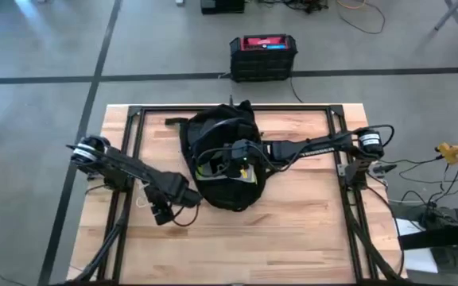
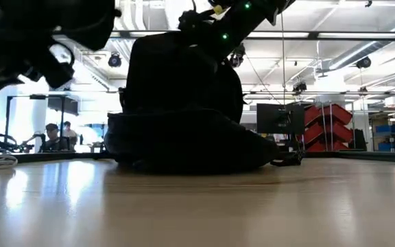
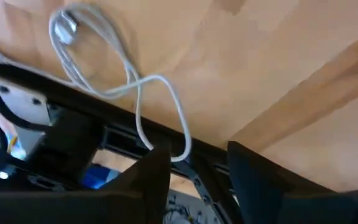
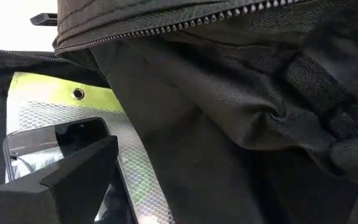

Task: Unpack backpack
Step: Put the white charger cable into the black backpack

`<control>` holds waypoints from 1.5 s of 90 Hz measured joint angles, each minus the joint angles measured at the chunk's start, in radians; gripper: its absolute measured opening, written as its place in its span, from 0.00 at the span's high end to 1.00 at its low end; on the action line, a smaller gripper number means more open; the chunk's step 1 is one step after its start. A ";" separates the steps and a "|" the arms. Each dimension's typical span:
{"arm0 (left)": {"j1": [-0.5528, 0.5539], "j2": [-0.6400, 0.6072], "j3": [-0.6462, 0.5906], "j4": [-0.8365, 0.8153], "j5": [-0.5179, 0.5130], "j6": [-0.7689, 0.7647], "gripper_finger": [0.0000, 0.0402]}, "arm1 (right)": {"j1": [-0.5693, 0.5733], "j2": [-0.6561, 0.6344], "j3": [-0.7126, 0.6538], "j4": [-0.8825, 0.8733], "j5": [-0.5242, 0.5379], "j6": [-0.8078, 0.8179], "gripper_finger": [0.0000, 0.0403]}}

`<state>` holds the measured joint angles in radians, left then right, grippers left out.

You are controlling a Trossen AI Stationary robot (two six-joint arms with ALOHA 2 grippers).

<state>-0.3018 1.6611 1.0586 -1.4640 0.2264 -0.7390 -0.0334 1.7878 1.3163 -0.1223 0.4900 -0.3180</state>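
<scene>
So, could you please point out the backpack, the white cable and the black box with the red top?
backpack (image 1: pixel 223 189): high view, on its black fabric below the right arm.
white cable (image 3: pixel 129 74): left wrist view, on the loop lying on the wood.
black box with the red top (image 1: pixel 263 43): high view, on its red top.

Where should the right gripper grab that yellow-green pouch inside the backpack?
Probably by the pouch's yellow-green edge strip with the eyelet, coming in through the backpack's unzipped opening as the right gripper points now. That strip lies exposed and flat-looking; the rest is mesh over a dark flat thing, or hidden by black fabric. The left gripper waits over the table, near a white cable.
</scene>
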 joint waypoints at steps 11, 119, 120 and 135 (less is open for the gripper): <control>-0.005 0.000 -0.054 0.030 -0.003 -0.086 0.63 | 0.000 0.000 0.000 0.000 0.000 0.002 0.03; -0.272 -0.188 0.184 0.357 -1.028 -0.182 1.00 | 0.000 -0.001 0.033 -0.182 -0.018 -0.053 0.03; -0.280 -0.194 0.184 0.370 -1.049 -0.168 1.00 | 0.000 -0.001 0.033 -0.182 -0.018 -0.052 0.03; -0.319 -0.295 0.155 0.627 -1.210 0.073 1.00 | 0.000 -0.004 0.047 -0.194 0.004 -0.069 0.03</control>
<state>-0.6205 1.3662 1.2134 -0.8369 -0.9833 -0.6658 -0.0334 1.7840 1.3630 -0.3163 0.4941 -0.3871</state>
